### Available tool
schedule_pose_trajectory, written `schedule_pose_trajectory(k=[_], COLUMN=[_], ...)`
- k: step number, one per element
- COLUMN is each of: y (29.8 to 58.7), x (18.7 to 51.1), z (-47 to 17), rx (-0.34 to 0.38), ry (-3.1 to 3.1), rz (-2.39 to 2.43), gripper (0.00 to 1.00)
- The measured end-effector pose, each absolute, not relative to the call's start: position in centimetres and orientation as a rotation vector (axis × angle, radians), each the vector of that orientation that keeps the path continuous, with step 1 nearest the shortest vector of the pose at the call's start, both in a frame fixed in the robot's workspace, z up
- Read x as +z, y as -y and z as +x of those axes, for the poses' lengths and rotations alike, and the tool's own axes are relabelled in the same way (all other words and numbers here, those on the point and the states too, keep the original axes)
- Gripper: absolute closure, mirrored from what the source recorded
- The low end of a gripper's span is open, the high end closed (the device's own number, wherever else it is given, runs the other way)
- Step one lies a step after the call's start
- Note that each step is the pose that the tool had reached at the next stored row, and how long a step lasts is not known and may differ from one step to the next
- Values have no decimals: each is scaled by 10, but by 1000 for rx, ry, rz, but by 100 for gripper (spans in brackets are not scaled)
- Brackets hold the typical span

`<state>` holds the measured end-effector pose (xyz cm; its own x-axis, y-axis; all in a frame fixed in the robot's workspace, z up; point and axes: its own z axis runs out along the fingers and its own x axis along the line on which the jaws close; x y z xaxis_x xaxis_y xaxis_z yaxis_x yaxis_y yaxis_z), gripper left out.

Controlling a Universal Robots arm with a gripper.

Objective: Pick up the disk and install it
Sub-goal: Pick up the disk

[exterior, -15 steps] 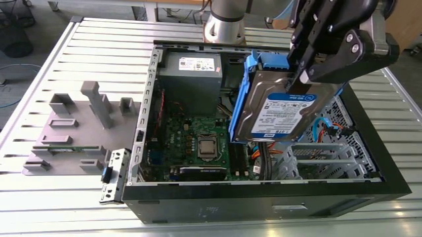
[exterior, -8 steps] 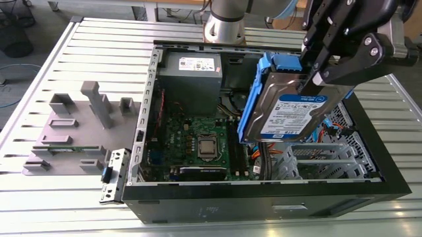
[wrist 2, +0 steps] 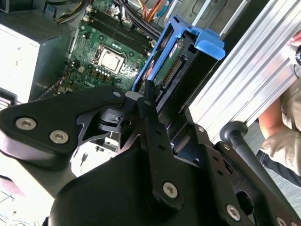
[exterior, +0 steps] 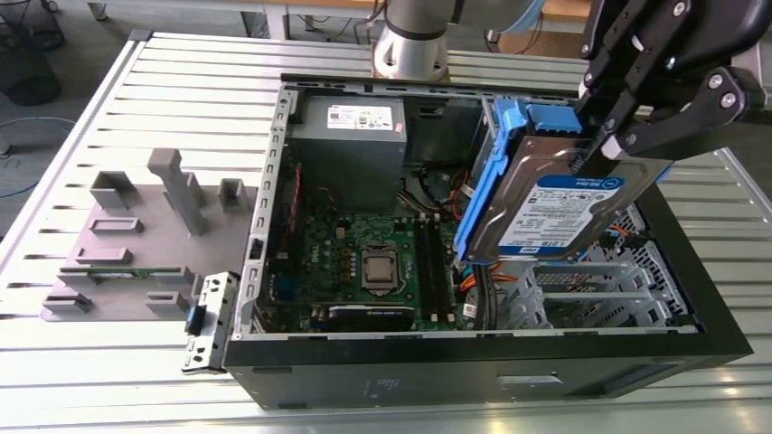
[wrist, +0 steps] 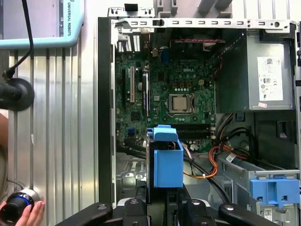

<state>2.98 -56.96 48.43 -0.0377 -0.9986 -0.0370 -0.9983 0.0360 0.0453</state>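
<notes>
The disk [exterior: 565, 210], a silver drive with a white-and-blue label and blue plastic side rails [exterior: 485, 185], hangs tilted on edge above the open computer case [exterior: 483, 362], over its right side in the exterior view. My gripper [exterior: 609, 149] is shut on the disk's upper end. In the second wrist view the black fingers [wrist 2: 148, 96] clamp the disk [wrist 2: 171, 70] with its connector edge facing the camera. The first wrist view shows the disk's blue rail end [wrist: 164, 160] sticking out from the gripper [wrist: 164, 201] over the motherboard's edge.
Inside the case lie the green motherboard [exterior: 374, 262], the grey power-supply box [exterior: 350, 136], a silver drive cage [exterior: 579, 289] and another blue plastic piece [wrist: 275, 188]. A grey fixture block [exterior: 133, 235] stands at the exterior view's left. A person's hand [wrist: 28, 214] rests beside the case.
</notes>
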Motion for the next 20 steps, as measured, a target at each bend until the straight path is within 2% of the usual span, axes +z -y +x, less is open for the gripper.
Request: schedule_pose_trajectory(k=[20], y=[578], x=[479], z=[38], rx=[-91], ry=[2257], rz=[2175], gripper=[65])
